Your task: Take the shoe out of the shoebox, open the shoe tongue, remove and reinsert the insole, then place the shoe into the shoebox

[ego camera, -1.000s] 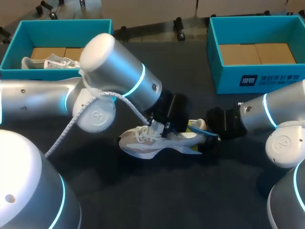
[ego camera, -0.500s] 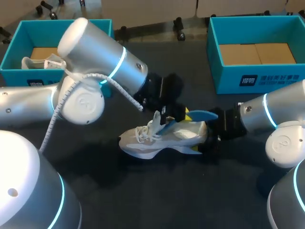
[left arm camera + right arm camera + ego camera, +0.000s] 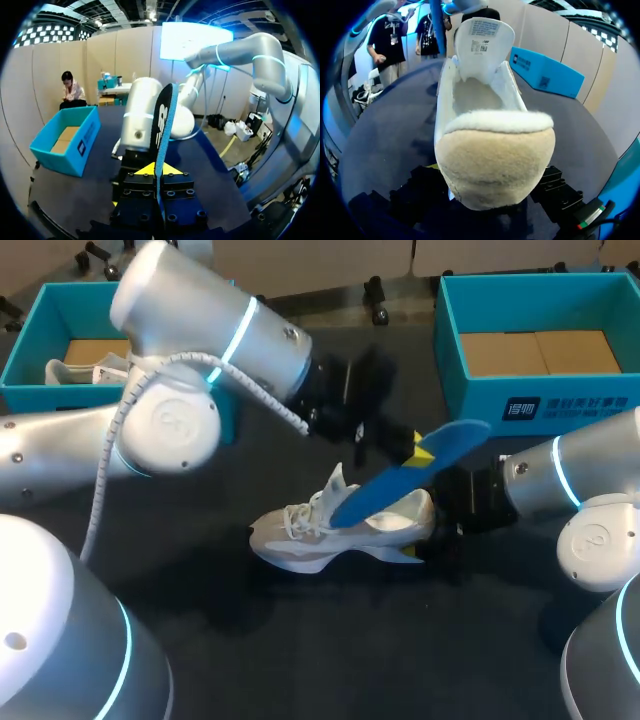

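Insole (image 3: 390, 483) raised from shoe (image 3: 330, 537), left pincer (image 3: 420, 449) clamping

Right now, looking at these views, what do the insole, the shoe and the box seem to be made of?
The insole is likely foam: matte blue, a thin, slightly curved sheet. The shoe seems to have a pale textile or mesh upper with laces; its heel lining looks like fuzzy cream fleece. The box is probably cardboard, with matte teal walls and a plain brown floor.

A dark table top (image 3: 330, 640) is seen. A second white shoe (image 3: 100, 371) is laid at the far left, on brown cardboard (image 3: 85, 348).
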Robot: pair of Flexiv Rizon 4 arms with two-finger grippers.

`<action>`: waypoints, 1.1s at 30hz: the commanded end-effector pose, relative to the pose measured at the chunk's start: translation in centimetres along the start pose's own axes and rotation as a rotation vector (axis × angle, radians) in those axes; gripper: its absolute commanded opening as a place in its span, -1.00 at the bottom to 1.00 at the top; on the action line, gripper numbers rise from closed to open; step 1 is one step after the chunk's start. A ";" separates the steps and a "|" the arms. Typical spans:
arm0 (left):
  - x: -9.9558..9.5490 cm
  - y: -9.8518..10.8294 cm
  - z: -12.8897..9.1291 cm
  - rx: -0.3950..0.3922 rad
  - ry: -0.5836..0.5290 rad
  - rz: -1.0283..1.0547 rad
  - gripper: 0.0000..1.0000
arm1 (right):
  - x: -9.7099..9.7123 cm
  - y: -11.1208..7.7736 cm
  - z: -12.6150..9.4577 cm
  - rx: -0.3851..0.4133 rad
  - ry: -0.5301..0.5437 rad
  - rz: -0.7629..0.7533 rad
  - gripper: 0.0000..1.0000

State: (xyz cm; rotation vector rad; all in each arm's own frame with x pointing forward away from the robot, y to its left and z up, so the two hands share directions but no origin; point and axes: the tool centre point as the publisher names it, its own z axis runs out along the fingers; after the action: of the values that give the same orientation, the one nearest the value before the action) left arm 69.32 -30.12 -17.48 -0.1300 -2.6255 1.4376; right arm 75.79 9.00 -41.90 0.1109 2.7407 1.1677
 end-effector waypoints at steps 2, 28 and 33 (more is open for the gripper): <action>0.5 -2.7 -1.8 0.070 0.070 0.020 -1.00 | 0.2 0.1 0.2 0.007 -0.003 0.001 -1.00; 1.4 -7.7 -5.2 0.242 0.042 0.066 -1.00 | 0.2 0.1 0.2 0.007 -0.003 0.001 -1.00; 1.4 -7.7 -5.2 0.242 0.042 0.066 -1.00 | 0.2 0.1 0.2 0.007 -0.003 0.001 -1.00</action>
State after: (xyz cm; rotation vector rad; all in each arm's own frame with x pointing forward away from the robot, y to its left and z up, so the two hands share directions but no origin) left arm 68.79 -29.67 -7.99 -0.2184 -2.4134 1.7372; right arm 75.79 9.00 -41.90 0.1109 2.7407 1.1677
